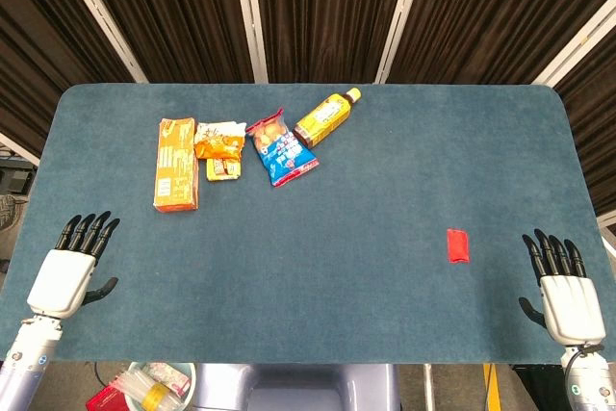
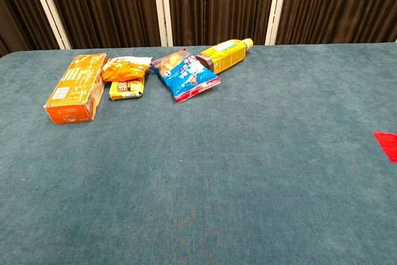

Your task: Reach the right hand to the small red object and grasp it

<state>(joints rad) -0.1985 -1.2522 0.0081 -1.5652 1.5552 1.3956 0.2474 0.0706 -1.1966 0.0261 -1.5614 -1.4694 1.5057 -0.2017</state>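
Observation:
The small red object (image 1: 458, 245) is a flat red rectangle lying on the blue table at the right; in the chest view it (image 2: 387, 144) shows cut off at the right edge. My right hand (image 1: 562, 286) rests at the table's near right corner, fingers spread and empty, to the right of the red object and slightly nearer, with a gap between them. At the near left corner my left hand (image 1: 71, 264) lies open and empty too. Neither hand appears in the chest view.
At the back left of the table (image 1: 337, 267) lie an orange box (image 1: 176, 163), an orange snack bag (image 1: 219, 141), a small yellow packet (image 1: 223, 168), a blue snack bag (image 1: 280, 148) and a yellow bottle (image 1: 327, 117) on its side. Dark curtains hang behind.

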